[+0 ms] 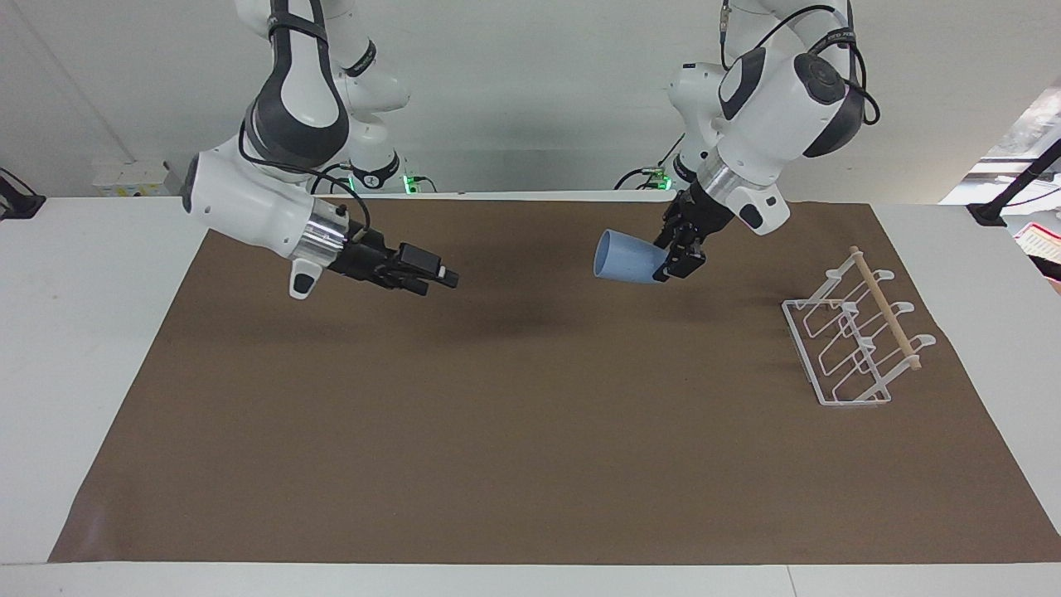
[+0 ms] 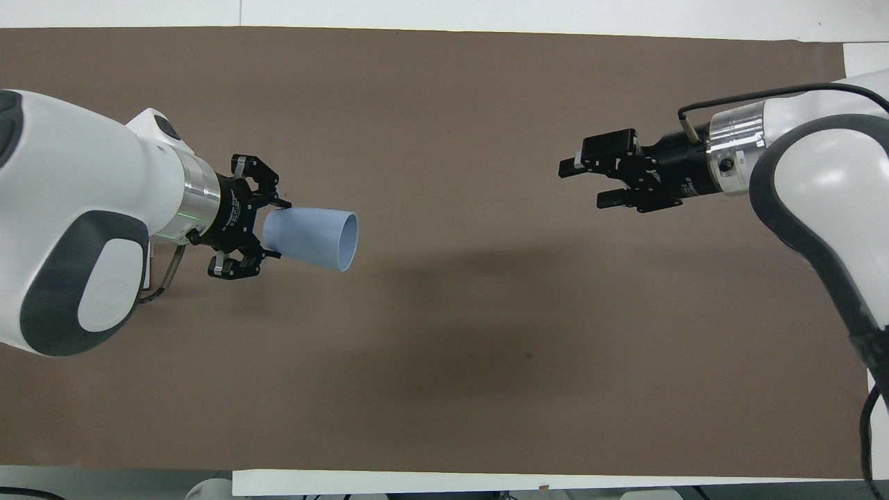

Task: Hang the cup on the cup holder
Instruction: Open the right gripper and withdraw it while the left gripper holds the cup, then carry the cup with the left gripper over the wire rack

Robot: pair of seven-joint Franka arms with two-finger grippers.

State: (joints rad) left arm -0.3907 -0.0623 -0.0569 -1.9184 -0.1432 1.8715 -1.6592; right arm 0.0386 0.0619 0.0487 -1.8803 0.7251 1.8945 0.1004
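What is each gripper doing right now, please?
Left gripper: shut on the light-blue cup at its base, in the air over the brown mat.
Right gripper: open, holding nothing, over the mat.

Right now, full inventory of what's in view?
cup: 1, light blue, on its side in the air over the mat, held at its base.
cup holder: 1, white wire with wooden dowel, on the mat at the left arm's end of the table.
mat: 1, brown, covers most of the table.
table: 1, white.
left gripper: 1, black, shut on the cup.
right gripper: 1, black, open, holds nothing, over the mat toward the right arm's end.
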